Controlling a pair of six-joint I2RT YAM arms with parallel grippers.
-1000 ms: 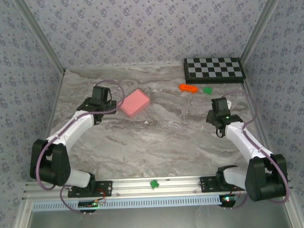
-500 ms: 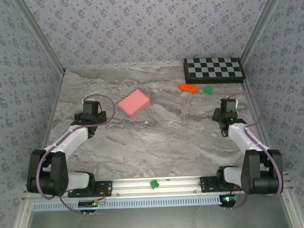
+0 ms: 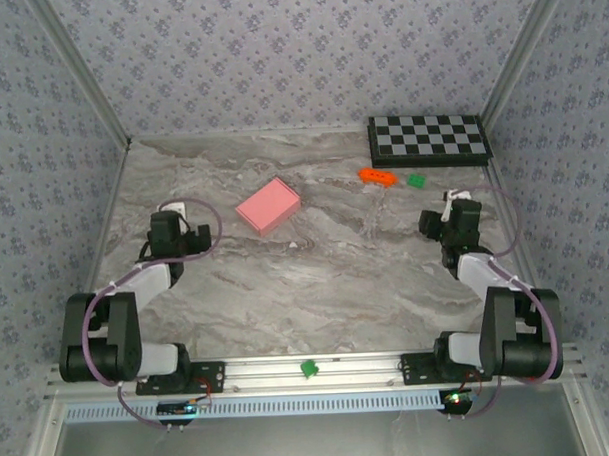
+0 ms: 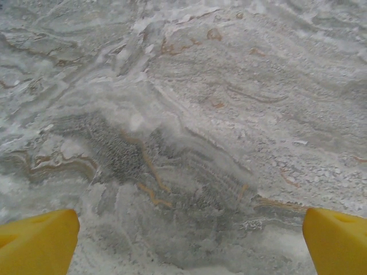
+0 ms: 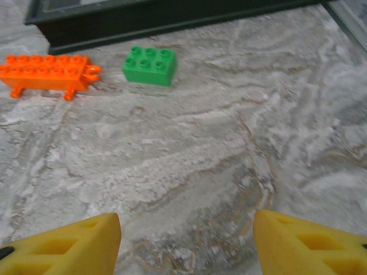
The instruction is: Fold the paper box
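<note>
The paper box lies untouched, nearer the left jaws than the right jaws, both released

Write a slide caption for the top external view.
Salmon-pink flat rectangular paper box lies on the marble table; left gripper and right gripper, both open and empty, sit apart from it.

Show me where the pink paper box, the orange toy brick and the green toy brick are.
paper box (image 3: 268,205), top external view, middle of its pink top face.
orange toy brick (image 5: 49,70), right wrist view, its studded top.
green toy brick (image 5: 149,64), right wrist view, its studded top.
</note>
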